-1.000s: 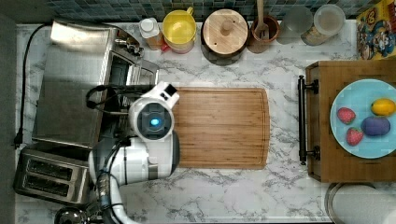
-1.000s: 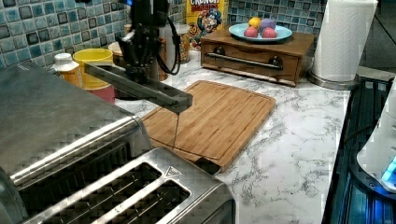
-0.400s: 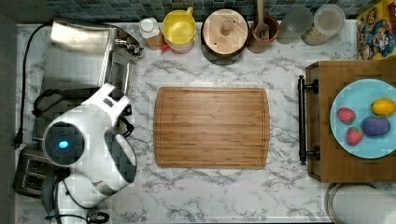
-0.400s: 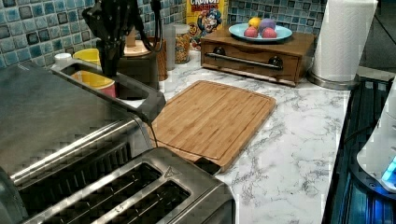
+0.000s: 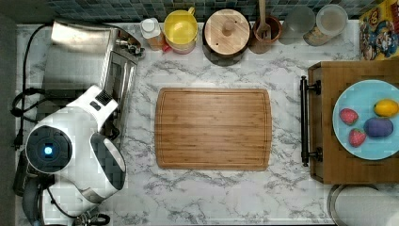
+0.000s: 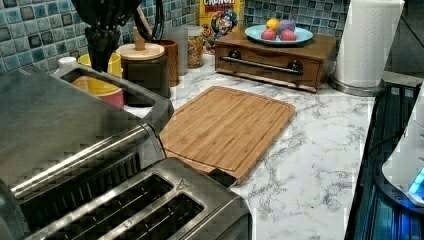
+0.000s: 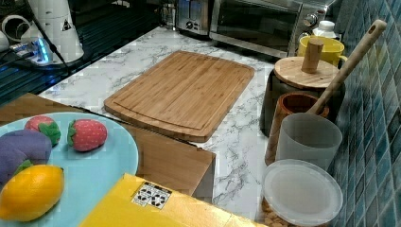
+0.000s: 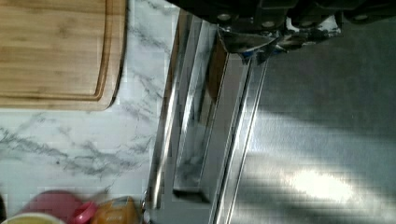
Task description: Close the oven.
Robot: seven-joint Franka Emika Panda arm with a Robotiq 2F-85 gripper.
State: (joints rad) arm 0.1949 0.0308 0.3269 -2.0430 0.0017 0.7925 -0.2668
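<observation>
The marble surface point(image 5: 226, 197) is unchanged, and the change is all at the oven point(image 5: 77, 61), which sits at the top view's left edge. A second ago its glass door point(image 6: 159, 106) was already partly raised, slanting up over the surface towards the bamboo cutting board point(image 5: 212, 128). It has since swung up and now stands steeply against the oven's front, in the top view no more than a narrow strip along the oven. In the left view a wedge of gap seems to remain at the top, so I judge the task nearly done, wanting only a last push home.

The white arm point(image 5: 70, 150) has drawn back from the board side of the oven and now hangs over the oven's near end. The gripper point(image 6: 101, 50) hangs just above the door's upper edge; it is nearly closed.

There is plenty of room. The board in front of the oven is bare and lies apart from the door. The two-slot toaster point(image 6: 150, 210) stands just beside the oven. A yellow mug point(image 5: 179, 29) sits near the oven's far corner, outside the door's swing.
</observation>
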